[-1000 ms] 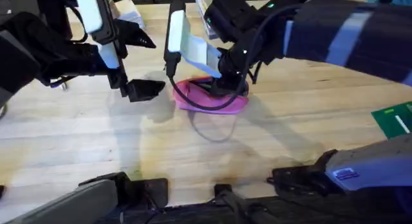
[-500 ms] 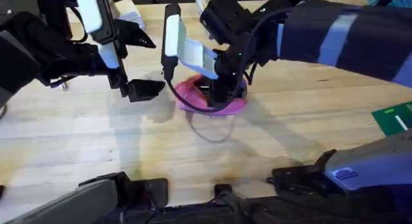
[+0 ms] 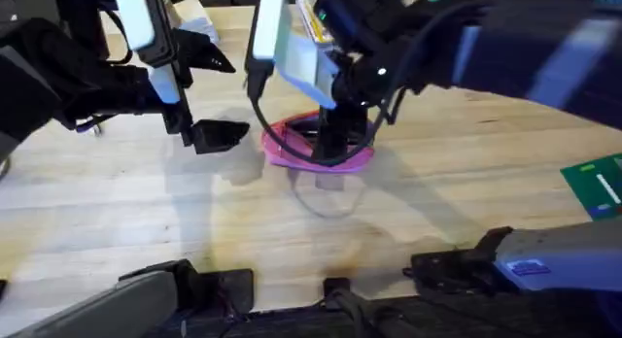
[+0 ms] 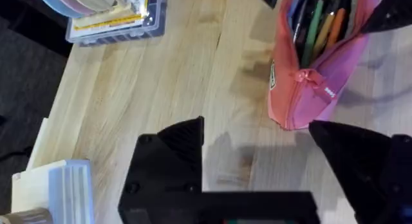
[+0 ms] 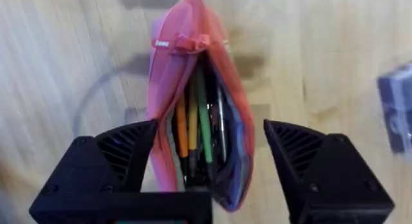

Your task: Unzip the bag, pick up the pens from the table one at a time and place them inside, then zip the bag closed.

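The large light wooden butcher-block table (image 3: 466,173) carries the slim bright pink fabric bag (image 3: 350,159) at the upper centre of the overhead frame. The bag is unzipped; green and orange pens (image 5: 203,114) lie inside. The right gripper (image 5: 209,156) hangs directly over the mouth, fingers spread wide and released. The left gripper (image 4: 257,150) hovers just beside the bag's end, also spread and empty.
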Robot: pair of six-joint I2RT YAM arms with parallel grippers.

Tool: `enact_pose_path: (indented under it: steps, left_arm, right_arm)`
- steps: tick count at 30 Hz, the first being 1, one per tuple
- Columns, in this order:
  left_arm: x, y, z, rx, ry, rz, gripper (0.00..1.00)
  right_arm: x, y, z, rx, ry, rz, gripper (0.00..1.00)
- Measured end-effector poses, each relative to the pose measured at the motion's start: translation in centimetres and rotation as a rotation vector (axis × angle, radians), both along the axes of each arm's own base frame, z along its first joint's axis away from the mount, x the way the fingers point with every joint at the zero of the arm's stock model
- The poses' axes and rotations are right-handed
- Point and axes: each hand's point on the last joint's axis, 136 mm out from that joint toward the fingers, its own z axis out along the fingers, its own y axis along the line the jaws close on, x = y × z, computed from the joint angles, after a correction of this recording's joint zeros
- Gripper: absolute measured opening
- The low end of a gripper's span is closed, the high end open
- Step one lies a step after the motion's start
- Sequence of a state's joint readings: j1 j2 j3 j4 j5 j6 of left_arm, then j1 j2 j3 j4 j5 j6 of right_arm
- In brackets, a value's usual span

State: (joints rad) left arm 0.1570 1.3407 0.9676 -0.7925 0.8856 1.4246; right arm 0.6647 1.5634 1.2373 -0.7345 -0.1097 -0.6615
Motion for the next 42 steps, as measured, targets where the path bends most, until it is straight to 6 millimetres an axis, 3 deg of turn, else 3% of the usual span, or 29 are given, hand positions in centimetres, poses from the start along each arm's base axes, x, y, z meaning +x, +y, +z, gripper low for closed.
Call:
enact_pose_path:
  steps: [8,18,20,21,27,42]
  left_arm:
    - [0.0,0.0,0.0,0.018,-0.035,-0.029,0.993]
    - [-1.1,0.1,-1.2,0.04,0.037,-0.039,0.993]
    - [-1.5,0.1,-1.8,0.038,0.076,-0.041,0.993]
    - [-2.1,0.1,-2.7,0.035,0.134,-0.042,0.993]
    - [-2.3,0.1,-4.2,0.029,0.196,-0.06,0.993]
    - [-1.9,-0.3,-8.0,0.016,0.171,-0.209,0.993]
  right_arm:
    - [-0.6,-0.4,5.3,0.191,0.019,-0.29,0.998]
    - [-1.5,-0.6,8.4,0.429,0.224,-0.738,0.998]
    - [-1.9,-0.3,8.6,0.465,0.289,-0.794,0.998]
    - [-2.7,0.5,8.8,0.511,0.404,-0.86,0.998]
    - [-4.1,1.8,9.1,0.561,0.575,-0.973,0.998]
    - [-6.1,3.8,7.9,0.534,0.53,-1.146,0.998]
